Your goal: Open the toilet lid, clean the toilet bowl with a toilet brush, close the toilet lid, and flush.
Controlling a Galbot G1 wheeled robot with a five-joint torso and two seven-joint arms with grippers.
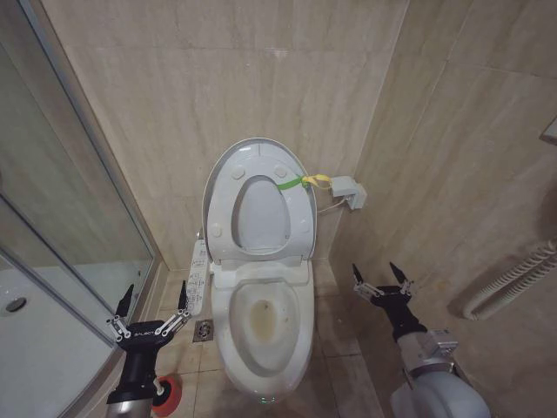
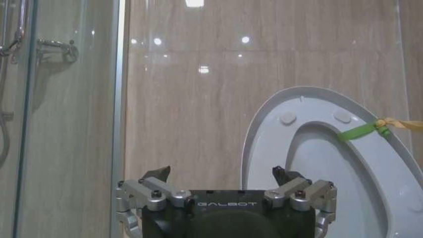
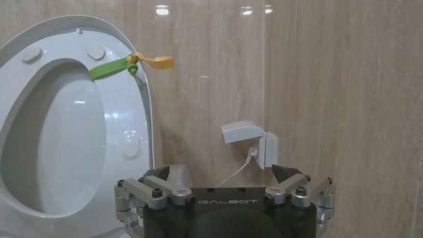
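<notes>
Beside the toilet bowl [image 1: 261, 331], left gripper [image 1: 155, 306] and right gripper [image 1: 380, 277] point forward, fingers spread.

- Left gripper [image 2: 221, 174] points at the tiled wall [image 2: 198, 109], fingers spread, nothing between them.
- Raised toilet lid [image 2: 264, 134] beside it, green strap [image 2: 360, 132] on the rim.
- Glass shower screen [image 2: 66, 124] on the other side.

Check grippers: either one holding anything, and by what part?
Nothing held. Left gripper is open beside the toilet bowl; right gripper is open on the other side.
</notes>
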